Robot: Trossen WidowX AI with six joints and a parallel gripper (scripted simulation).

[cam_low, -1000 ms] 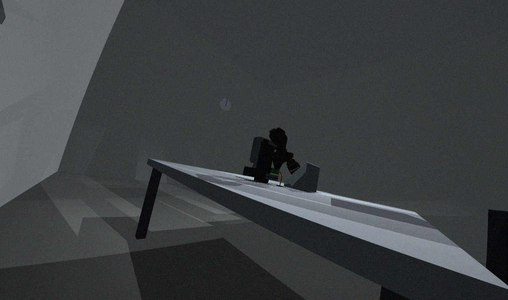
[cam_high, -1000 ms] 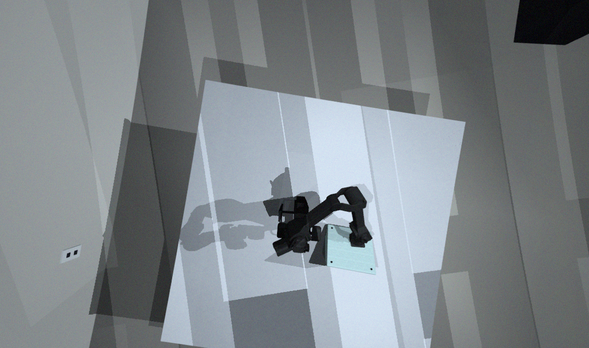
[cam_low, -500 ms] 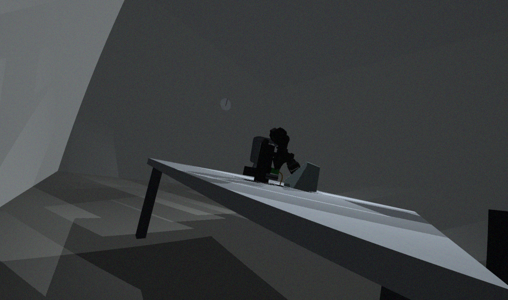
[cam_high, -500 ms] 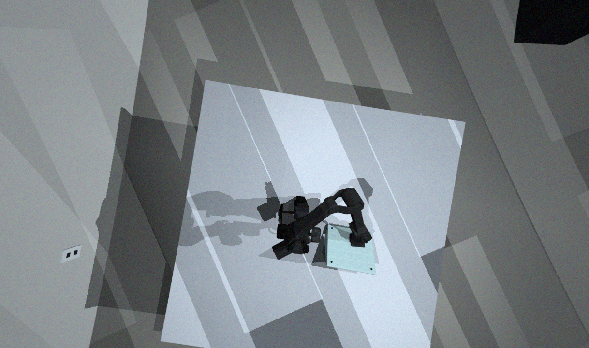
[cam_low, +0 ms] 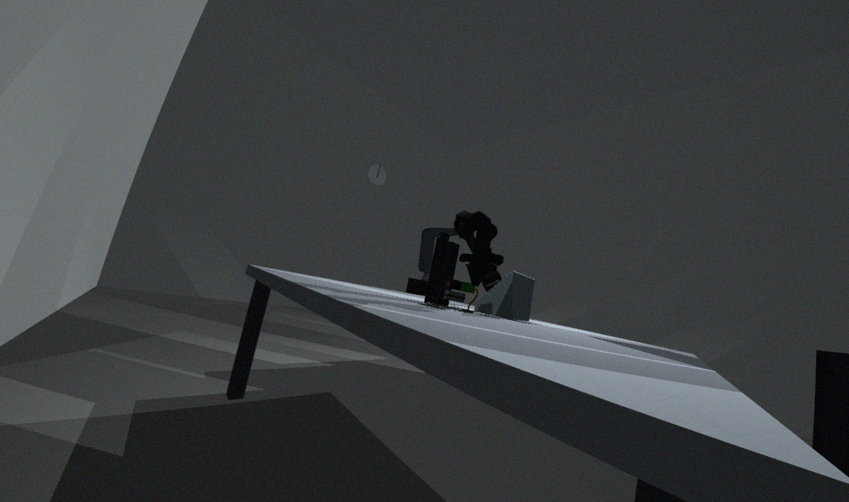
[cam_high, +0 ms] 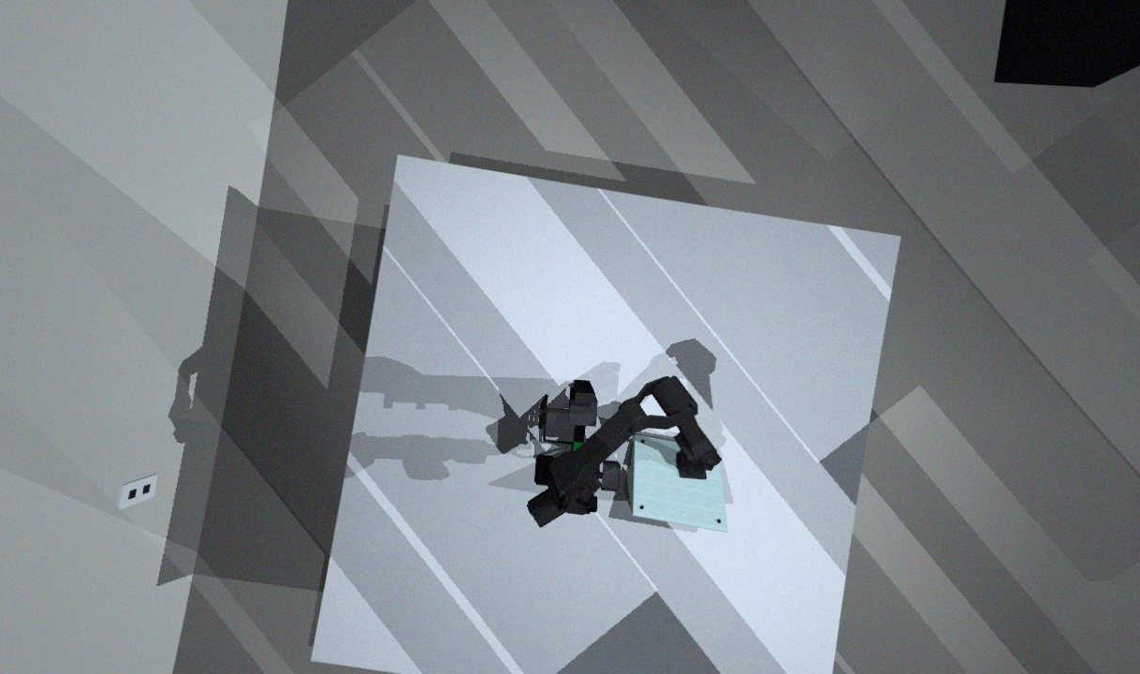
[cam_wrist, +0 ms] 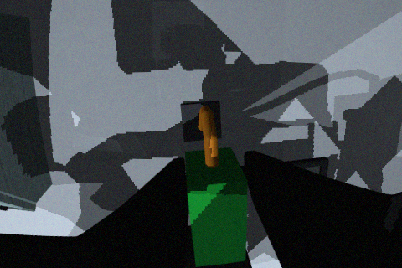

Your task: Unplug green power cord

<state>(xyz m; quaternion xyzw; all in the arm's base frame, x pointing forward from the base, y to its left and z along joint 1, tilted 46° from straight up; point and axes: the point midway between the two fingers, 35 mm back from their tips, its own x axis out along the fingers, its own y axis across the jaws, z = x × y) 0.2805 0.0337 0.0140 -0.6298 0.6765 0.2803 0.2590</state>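
On the far left of my top view a small wall outlet (cam_high: 137, 490) sits well clear of the table (cam_high: 440, 586); the table's left edge runs steeply from top to bottom, with a broad stretch of shadow-striped surface between that edge and the arm. From the exterior view, the near-left table leg (cam_low: 247, 340) stands below the left corner, and the long front edge slopes off to the right.

Toward the middle, my gripper (cam_wrist: 214, 166) is clamped on the green plug (cam_wrist: 218, 207), a dark finger (cam_wrist: 313, 229) pressing each side of the block. In the wrist view the plug stands between the two fingers with an orange cord (cam_wrist: 208, 136) rising from its far end. A dark square patch lies behind the cord; I cannot tell whether that is the power strip or a shadow. From above only a speck of the plug (cam_high: 576, 446) shows under the arm (cam_high: 607, 435), so I cannot tell from there whether it is seated in anything. In the exterior view the plug (cam_low: 467, 286) sits just above the table top beside a dark upright block (cam_low: 442, 268).

Just right of that, the arm's pale base plate (cam_high: 674, 494) lies on the table, and past it the surface runs open to the right edge.
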